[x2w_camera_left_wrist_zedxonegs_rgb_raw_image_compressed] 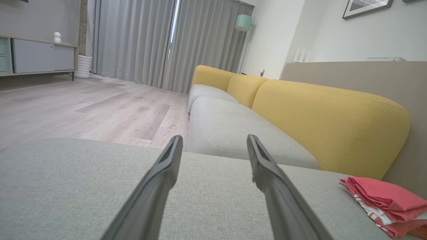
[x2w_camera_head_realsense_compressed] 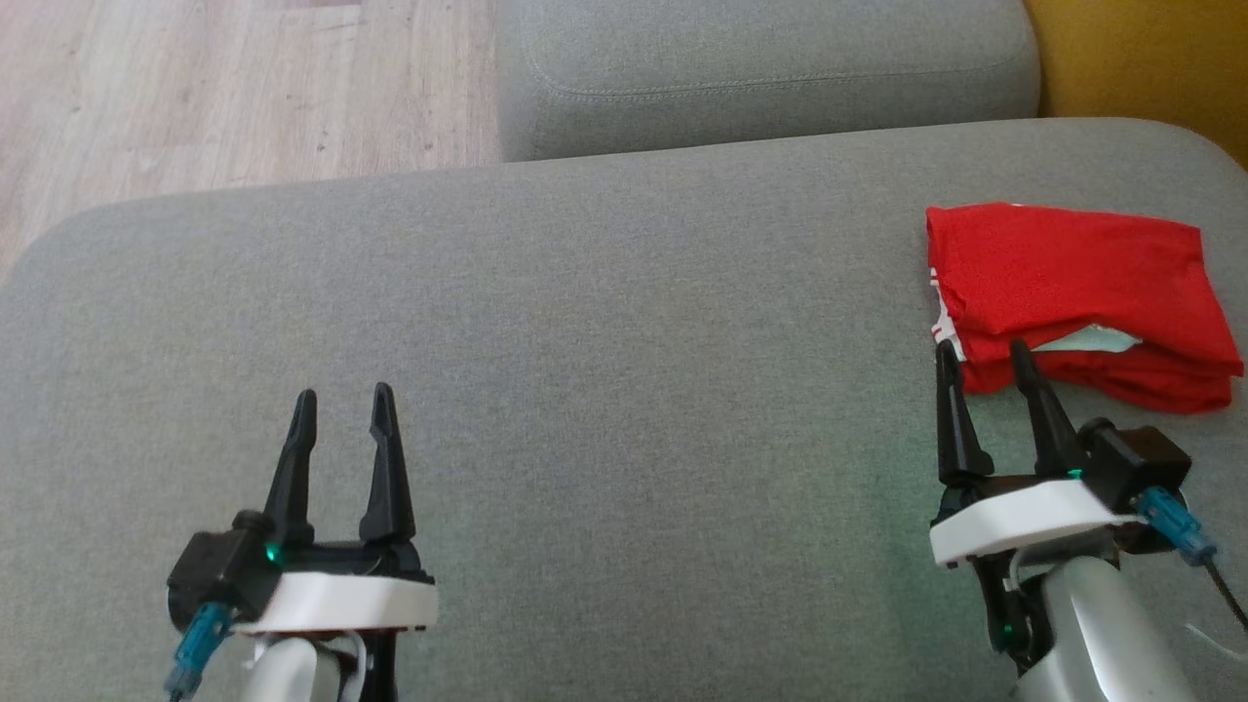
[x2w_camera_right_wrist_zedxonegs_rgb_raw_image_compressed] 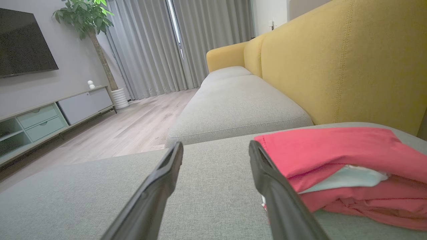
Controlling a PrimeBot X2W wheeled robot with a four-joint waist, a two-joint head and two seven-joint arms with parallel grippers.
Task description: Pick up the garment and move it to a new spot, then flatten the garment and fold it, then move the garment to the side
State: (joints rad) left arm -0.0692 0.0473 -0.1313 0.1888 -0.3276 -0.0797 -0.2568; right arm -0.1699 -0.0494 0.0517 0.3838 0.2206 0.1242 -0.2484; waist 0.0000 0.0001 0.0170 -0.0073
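The garment (x2w_camera_head_realsense_compressed: pixel 1072 297) is red with white trim, folded into a compact stack on the right side of the grey cushion (x2w_camera_head_realsense_compressed: pixel 585 322). It also lies at the lower right of the left wrist view (x2w_camera_left_wrist_zedxonegs_rgb_raw_image_compressed: pixel 387 203) and right beside my right fingers (x2w_camera_right_wrist_zedxonegs_rgb_raw_image_compressed: pixel 333 160). My right gripper (x2w_camera_head_realsense_compressed: pixel 985 353) stands open at the garment's near left corner, its fingertips at the fabric's edge with nothing between them. Over bare cushion at the lower left, my left gripper (x2w_camera_head_realsense_compressed: pixel 343 398) is open and empty.
A second grey seat cushion (x2w_camera_head_realsense_compressed: pixel 770 68) lies beyond the one I work over, with yellow backrests (x2w_camera_right_wrist_zedxonegs_rgb_raw_image_compressed: pixel 340 60) along the right. Wooden floor (x2w_camera_head_realsense_compressed: pixel 224 88) runs off the far left edge. A TV cabinet (x2w_camera_right_wrist_zedxonegs_rgb_raw_image_compressed: pixel 50 116) and a potted plant (x2w_camera_right_wrist_zedxonegs_rgb_raw_image_compressed: pixel 90 20) stand across the room.
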